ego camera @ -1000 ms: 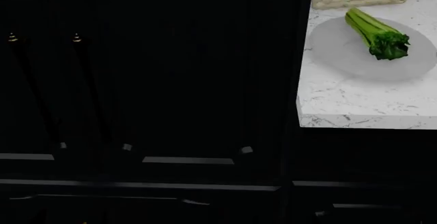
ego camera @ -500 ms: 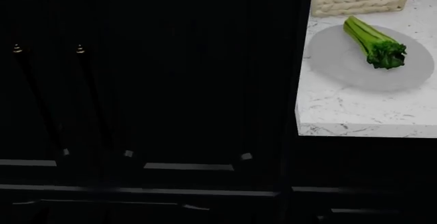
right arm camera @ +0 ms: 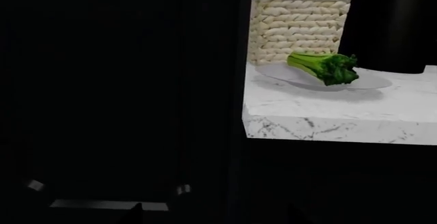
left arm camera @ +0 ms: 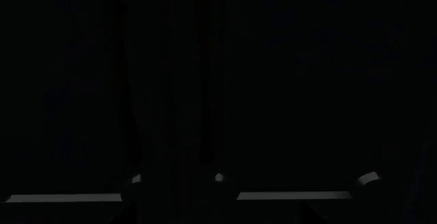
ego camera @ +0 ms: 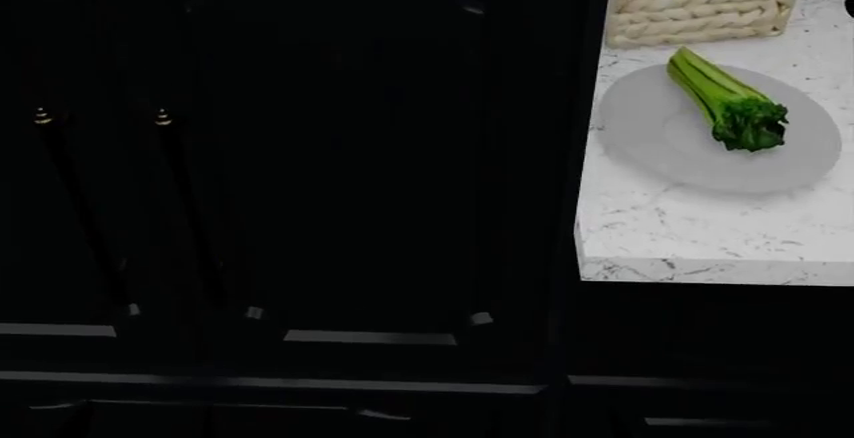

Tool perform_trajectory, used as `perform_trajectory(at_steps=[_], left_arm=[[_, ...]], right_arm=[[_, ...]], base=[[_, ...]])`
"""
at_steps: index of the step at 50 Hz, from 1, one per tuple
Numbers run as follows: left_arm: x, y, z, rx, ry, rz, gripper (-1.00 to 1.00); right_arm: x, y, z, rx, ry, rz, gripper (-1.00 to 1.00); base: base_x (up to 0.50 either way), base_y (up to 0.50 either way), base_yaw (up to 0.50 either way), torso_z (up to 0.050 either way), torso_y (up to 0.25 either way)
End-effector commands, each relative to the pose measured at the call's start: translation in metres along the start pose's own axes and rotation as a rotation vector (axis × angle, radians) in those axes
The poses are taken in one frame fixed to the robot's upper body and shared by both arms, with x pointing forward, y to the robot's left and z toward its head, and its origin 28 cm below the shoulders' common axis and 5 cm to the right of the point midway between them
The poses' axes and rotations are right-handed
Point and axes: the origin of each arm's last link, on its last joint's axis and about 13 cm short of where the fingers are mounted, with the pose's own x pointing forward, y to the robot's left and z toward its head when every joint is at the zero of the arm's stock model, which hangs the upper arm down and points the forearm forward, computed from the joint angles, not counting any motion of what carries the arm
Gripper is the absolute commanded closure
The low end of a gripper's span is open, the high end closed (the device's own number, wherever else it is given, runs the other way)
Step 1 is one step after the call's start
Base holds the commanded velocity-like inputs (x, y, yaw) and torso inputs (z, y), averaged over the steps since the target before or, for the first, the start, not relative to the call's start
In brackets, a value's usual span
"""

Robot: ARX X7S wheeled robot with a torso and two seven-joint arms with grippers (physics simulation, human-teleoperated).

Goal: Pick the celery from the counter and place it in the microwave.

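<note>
Grippers: the fingertips of both show faintly at the bottom edge of their wrist views, set wide apart, so I can tell that they are open; nothing is held that I can see.
Left part of the head view: only dark cabinet fronts, with two small brass knobs (ego camera: 44, 115) at the left edge; these knobs sit lower in the frame than one second ago.
Upper right, basket: woven basket (ego camera: 701, 0) stands at the back of the counter (ego camera: 707, 233), and more of it is visible now than before.
Upper right, plate: grey plate (ego camera: 654, 133) lies on the counter, just in front of the basket.
Celery: celery (ego camera: 725, 98) rests on the plate, the leafy end toward the right; it has drifted lower and a little left in the frame together with all the rest.
Meaning of the change: the whole scene shifts as one, so I judge that the camera moves, not the celery.
Task state: pick is not yet begun; the microwave is not visible.
</note>
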Motion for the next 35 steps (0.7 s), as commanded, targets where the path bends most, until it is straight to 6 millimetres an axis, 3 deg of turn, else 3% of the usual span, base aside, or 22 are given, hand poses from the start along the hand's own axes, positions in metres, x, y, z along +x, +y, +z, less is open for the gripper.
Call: perform_trajectory(at_steps=[1,11,14,22,32,35], left_arm=[[-0.003,-0.002,0.0,0.006,-0.011,-0.003,-1.0],[-0.008,-0.008,0.036,0.016,-0.038,0.022,-1.0],[-0.011,-0.008,0.057,0.018,-0.053,0.024,-1.0],[-0.024,-0.007,0.127,0.023,-0.114,0.033,-1.0],[-0.04,-0.005,0.172,0.079,-0.199,0.029,-1.0],[-0.053,-0.009,0.185,0.066,-0.213,0.008,-1.0]], right_arm=[[-0.007,-0.001,0.003,0.007,-0.007,0.002,-1.0],[-0.011,-0.007,0.036,0.026,-0.05,0.022,-1.0],[-0.012,-0.01,0.051,0.035,-0.08,0.021,-1.0],[-0.018,-0.017,0.115,0.039,-0.186,0.032,-1.0],[-0.034,-0.019,0.159,0.051,-0.276,0.052,-1.0],[-0.039,-0.022,0.166,0.056,-0.301,0.055,-1.0]], base=[[0.0,0.0,0.0,0.05,0.0],[0.0,0.0,0.0,0.008,0.0],[0.0,0.0,0.0,0.0,0.0],[0.0,0.0,0.0,0.0,0.0],[0.0,0.0,0.0,0.0,0.0],[0.0,0.0,0.0,0.0,0.0]])
